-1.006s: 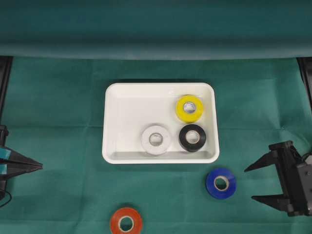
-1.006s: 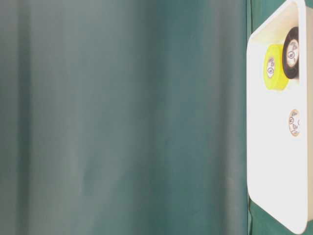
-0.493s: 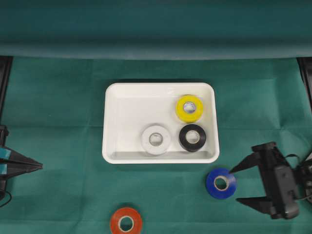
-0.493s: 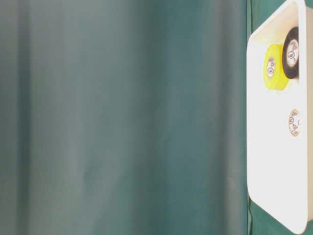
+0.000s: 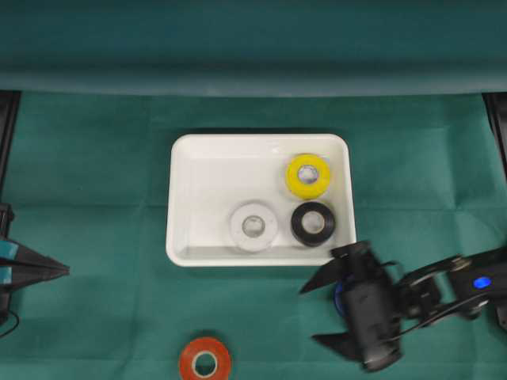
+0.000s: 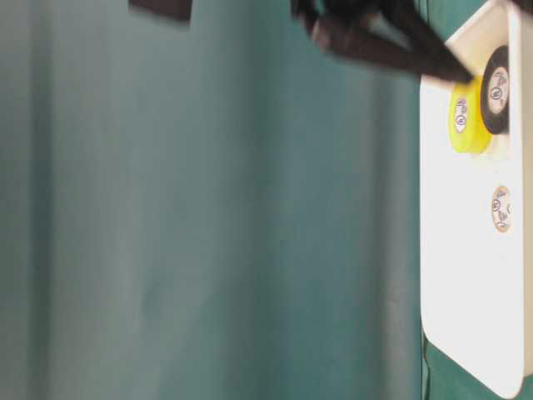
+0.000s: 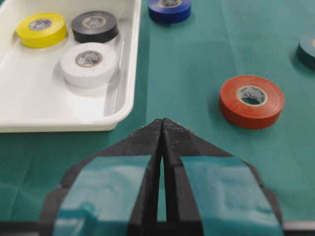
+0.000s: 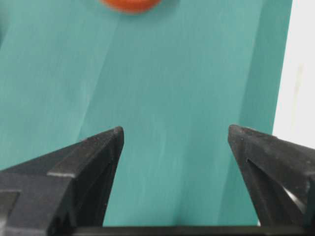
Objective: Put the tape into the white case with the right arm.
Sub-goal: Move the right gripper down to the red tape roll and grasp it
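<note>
The white case (image 5: pixel 181 198) holds a yellow roll (image 5: pixel 307 175), a white roll (image 5: pixel 253 226) and a black roll (image 5: pixel 312 222). A blue tape roll (image 7: pixel 170 7) lies on the cloth just outside the case's near rim; in the overhead view my right gripper's body covers almost all of it. The right gripper (image 5: pixel 309 315) hangs over that spot, open, fingertips pointing left, with only green cloth between them (image 8: pixel 174 135). A red tape roll (image 5: pixel 204 360) lies further left at the front. My left gripper (image 5: pixel 63 271) rests shut at the left edge.
Green cloth covers the table and a curtain hangs behind it. The case's rim (image 8: pixel 300 73) shows just right of the right gripper's fingers. A dark roll (image 7: pixel 307 49) sits at the right edge of the left wrist view. Black frame posts (image 5: pixel 8 127) flank the table.
The right arm has swept left from the table's right edge and now covers the blue roll, fingers still open. The left gripper and the rolls have not moved.
</note>
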### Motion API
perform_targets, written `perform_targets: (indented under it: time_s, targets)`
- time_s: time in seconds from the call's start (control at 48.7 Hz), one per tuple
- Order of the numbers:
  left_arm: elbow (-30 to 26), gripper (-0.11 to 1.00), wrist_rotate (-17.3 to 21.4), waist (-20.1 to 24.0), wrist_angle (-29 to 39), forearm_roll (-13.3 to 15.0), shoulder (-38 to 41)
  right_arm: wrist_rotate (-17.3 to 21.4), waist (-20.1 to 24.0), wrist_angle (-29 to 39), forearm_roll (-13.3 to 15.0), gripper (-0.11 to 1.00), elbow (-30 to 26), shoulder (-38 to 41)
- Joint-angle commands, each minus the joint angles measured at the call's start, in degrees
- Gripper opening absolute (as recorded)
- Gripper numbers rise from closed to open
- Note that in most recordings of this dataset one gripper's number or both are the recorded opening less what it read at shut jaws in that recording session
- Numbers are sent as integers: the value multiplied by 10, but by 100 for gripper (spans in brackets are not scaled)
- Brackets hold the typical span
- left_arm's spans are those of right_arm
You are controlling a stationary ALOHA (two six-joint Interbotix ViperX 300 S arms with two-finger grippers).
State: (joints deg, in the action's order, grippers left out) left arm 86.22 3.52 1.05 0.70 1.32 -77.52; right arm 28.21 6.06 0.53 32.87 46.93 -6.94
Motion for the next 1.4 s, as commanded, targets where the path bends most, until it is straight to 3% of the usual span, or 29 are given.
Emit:
perform_targets:
  time_s: [0.0,0.636,1.375]
  targets:
    - [-6,0,0,2,-2,0,4,-2,6,-5,3,59,-45,25]
    - [-6,0,1,2,-1,0,4,-2,54,-6,3,58,-224,202]
    - [-6,0,1,2,-1,0,4,-2,68,-6,3,58,-274,256]
